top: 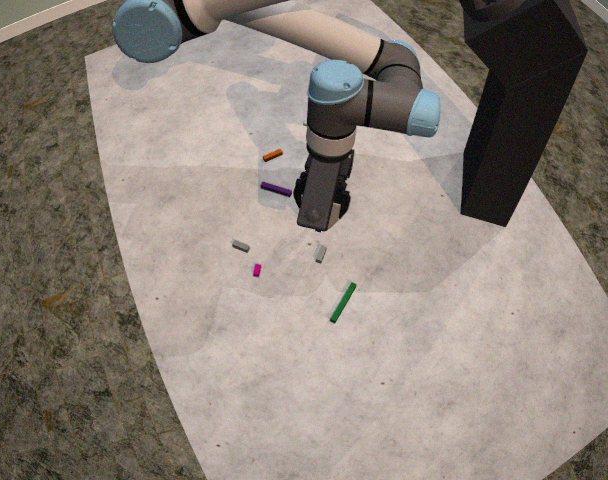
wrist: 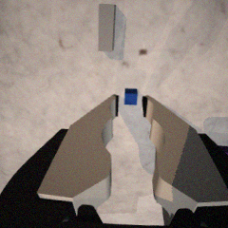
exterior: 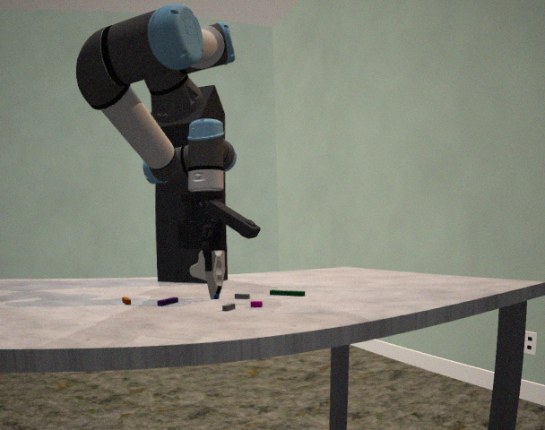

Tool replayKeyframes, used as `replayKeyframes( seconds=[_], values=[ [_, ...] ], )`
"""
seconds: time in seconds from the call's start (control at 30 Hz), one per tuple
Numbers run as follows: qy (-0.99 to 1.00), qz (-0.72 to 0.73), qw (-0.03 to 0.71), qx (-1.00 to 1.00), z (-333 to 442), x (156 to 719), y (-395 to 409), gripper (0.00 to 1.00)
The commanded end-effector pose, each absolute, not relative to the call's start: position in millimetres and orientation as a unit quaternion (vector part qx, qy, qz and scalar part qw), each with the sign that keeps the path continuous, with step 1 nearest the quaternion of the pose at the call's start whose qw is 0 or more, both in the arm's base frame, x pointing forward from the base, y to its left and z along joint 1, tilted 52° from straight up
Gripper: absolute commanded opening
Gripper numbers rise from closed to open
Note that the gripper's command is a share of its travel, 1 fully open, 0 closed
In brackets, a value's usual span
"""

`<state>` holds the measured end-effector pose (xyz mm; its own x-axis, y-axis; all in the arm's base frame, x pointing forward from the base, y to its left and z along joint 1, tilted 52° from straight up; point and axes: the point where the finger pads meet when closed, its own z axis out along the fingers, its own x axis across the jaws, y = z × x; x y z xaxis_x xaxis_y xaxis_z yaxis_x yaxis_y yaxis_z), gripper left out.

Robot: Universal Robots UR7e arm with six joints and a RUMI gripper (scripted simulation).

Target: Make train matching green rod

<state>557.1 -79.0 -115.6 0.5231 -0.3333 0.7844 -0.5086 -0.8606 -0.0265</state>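
My gripper [exterior: 214, 295] [wrist: 130, 97] points down, fingertips at the table and slightly open. A small blue rod [exterior: 216, 296] [wrist: 131, 96] stands between the tips, with a narrow gap on each side. A grey rod [top: 320, 253] [exterior: 241, 296] [wrist: 106, 28] lies just ahead of it, apart. The green rod [top: 343, 302] [exterior: 287, 293] lies beyond that. A second grey rod [top: 240, 245] [exterior: 228, 306] and a magenta rod [top: 256, 270] [exterior: 255, 304] lie apart. A purple rod [top: 276, 189] [exterior: 168, 301] and an orange rod [top: 272, 155] [exterior: 126, 300] lie separately.
The arm's black pedestal [top: 511, 134] [exterior: 189, 250] stands at the right in the top view and behind the gripper in the exterior view. The pale table top [top: 397, 392] [exterior: 356, 296] has a curved front edge in the exterior view.
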Motion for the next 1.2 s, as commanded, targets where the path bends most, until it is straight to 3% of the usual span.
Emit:
replayKeyframes(
  seconds=[0.0, 0.67, 1.17],
  values=[
    [-0.243, 0.424, 0.103, 0.866, -115.2, 557.1, -78.7, 0.14],
    [-0.243, 0.424, 0.103, 0.866, -106.4, 547.4, -73.3, 0.14],
    [-0.243, 0.424, 0.103, 0.866, -62.8, 499.2, -46.2, 0.14]
  ],
)
